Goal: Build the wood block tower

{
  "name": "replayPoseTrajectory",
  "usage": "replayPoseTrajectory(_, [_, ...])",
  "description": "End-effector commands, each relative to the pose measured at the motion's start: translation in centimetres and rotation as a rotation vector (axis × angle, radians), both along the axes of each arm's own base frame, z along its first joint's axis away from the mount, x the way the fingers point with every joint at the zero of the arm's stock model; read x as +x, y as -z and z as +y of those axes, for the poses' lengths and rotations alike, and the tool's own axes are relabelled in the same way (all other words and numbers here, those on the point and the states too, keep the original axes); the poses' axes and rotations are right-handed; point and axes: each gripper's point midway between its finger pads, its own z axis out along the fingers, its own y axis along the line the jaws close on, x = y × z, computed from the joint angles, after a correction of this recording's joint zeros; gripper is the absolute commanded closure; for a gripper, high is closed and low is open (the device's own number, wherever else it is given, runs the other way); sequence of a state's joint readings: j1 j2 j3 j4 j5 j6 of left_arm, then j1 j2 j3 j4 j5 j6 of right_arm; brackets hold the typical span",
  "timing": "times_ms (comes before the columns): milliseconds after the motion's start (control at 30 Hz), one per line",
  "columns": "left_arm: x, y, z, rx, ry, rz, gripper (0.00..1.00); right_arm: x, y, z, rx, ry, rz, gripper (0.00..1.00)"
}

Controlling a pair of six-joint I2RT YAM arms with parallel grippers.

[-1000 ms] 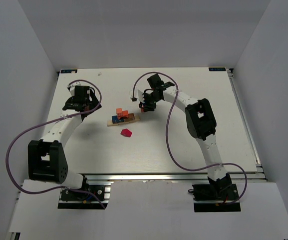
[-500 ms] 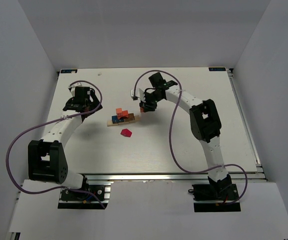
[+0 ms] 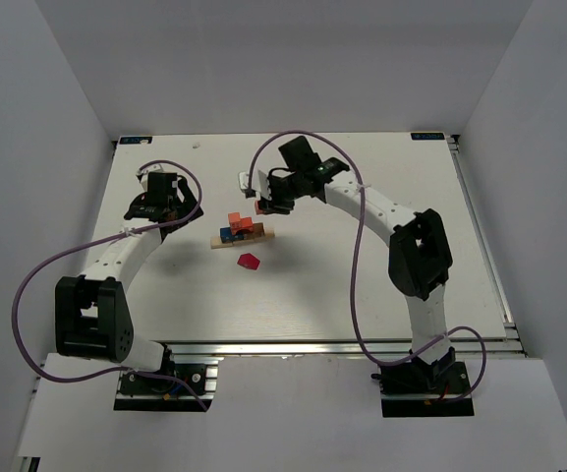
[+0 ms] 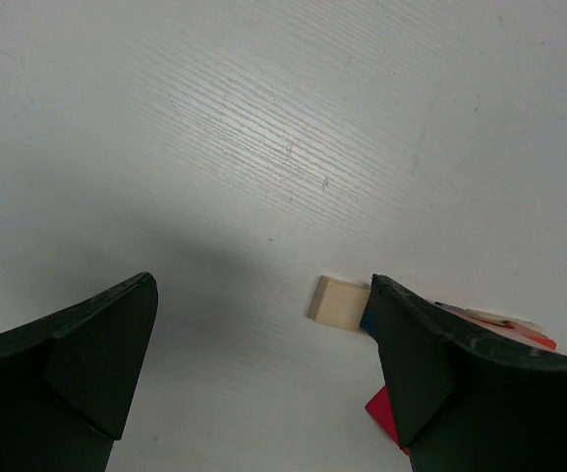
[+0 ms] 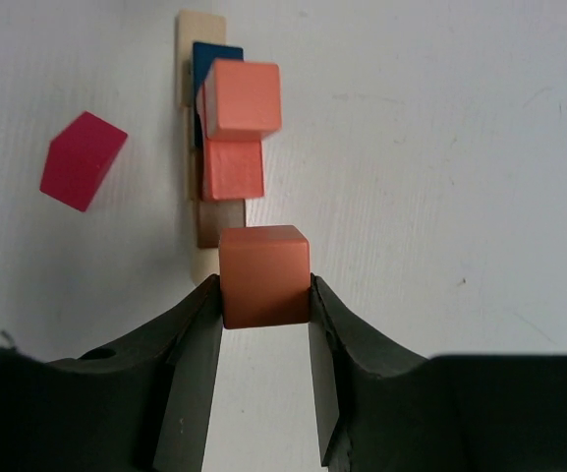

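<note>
wood block tower (image 3: 243, 230): tan plank, blue, brown, orange cubes; red block (image 3: 250, 261) at its 6 o'clock. right gripper (image 5: 263, 295) clamped on rust cube (image 5: 263, 270), left gripper (image 4: 263, 290) spread. white woodgrain table (image 3: 362, 285), white walls (image 3: 283, 69).

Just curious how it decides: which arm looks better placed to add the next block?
Right. The right gripper holds a block close to the tower; the left gripper is open and empty.

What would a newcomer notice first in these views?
The right hand pinches an orange-brown block close to the half-built tower in the middle of the table. A loose red block lies alone on the tower's near side. The left hand hangs open and empty to the tower's left.
</note>
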State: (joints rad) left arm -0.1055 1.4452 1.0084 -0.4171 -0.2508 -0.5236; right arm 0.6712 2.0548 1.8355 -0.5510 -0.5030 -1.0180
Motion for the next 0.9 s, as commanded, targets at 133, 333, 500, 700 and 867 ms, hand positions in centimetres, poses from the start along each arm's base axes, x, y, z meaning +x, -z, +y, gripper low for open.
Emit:
replayPoseTrajectory(133, [0.3, -1.5, 0.0, -0.015, 0.006, -0.053, 0.02, -1.1, -0.6, 2.3, 0.022, -0.017, 0.013, 0.75])
replayPoseTrajectory(333, [0.3, -1.3, 0.0, -0.013, 0.005, -0.047, 0.02, -1.5, 0.8, 3.5, 0.003, -0.027, 0.032, 0.74])
replayPoseTrajectory(500, [0.3, -1.2, 0.0, -0.014, 0.007, -0.045, 0.02, -1.0, 0.8, 4.2, 0.011, -0.010, 0.040, 0.73])
replayPoseTrajectory(700, [0.4, -1.1, 0.0, -0.012, 0.008, -0.039, 0.02, -0.8, 1.2, 4.7, 0.013, 0.001, 0.043, 0.72])
replayPoseTrajectory(867, [0.5, -1.2, 0.0, -0.011, 0.006, -0.040, 0.02, -0.7, 1.6, 5.2, 0.016, 0.011, 0.047, 0.71])
